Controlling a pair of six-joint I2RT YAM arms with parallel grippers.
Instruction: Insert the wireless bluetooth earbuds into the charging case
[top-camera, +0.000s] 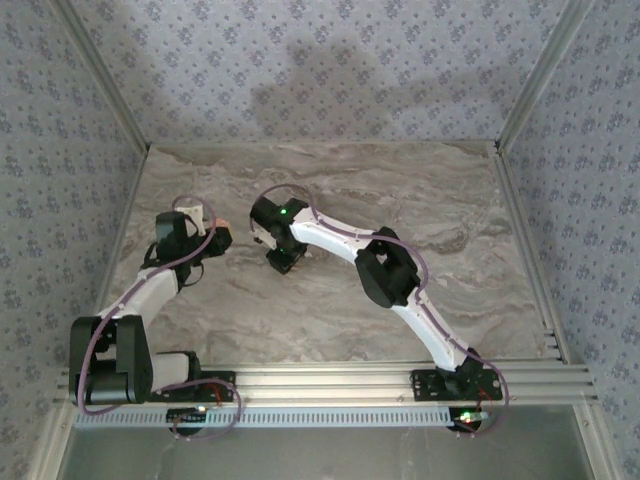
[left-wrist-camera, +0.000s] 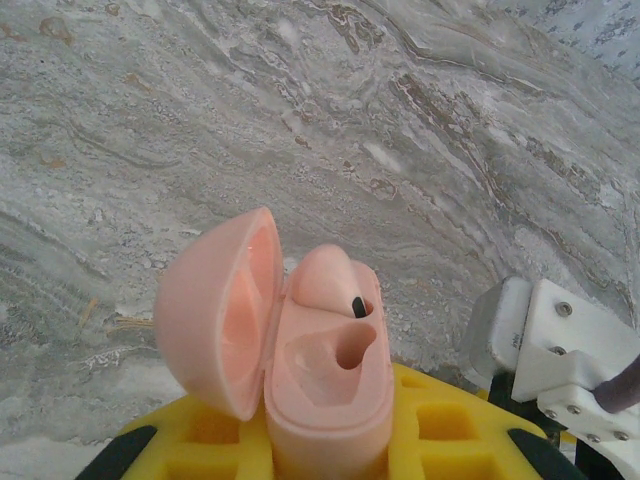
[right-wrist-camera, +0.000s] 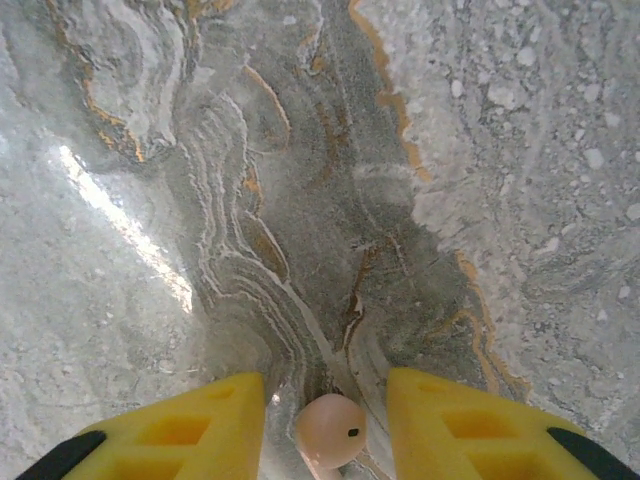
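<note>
One pale pink earbud (right-wrist-camera: 331, 430) is lying on the bench (right-wrist-camera: 450, 150) between the yellow fingers (right-wrist-camera: 190, 430) of the right end effector (right-wrist-camera: 326, 385). The fingers are standing apart with a sliver of stone showing on either side of the earbud, so nothing is being pinched yet. Doing this pick well seems to be calling for a centred, gentle close. The bulb is small, rounded and glossy, with a tiny black dot on its side, and is likely to squirt out if one finger is arriving before the other. Gripping low across its widest part should be helping, and the blocky, waffle-pocketed fingers look soft enough to give a little. The bench is looking like glossy marbled stone, grey with rusty veins, offering little to stop a roll. Well apart to the left, the left end effector (left-wrist-camera: 325, 435) is pressed together on the charging case (left-wrist-camera: 325, 400) and is holding it upright with its domed lid (left-wrist-camera: 215, 310) swung open to one side. The case is smooth, matte pink and egg-shaped. A second earbud (left-wrist-camera: 325, 280) is sitting in the farther well, and the nearer socket (left-wrist-camera: 350, 352) is gaping empty. That funnel-shaped hole is suggesting the stem needs to be going in first, lined up before release.
</note>
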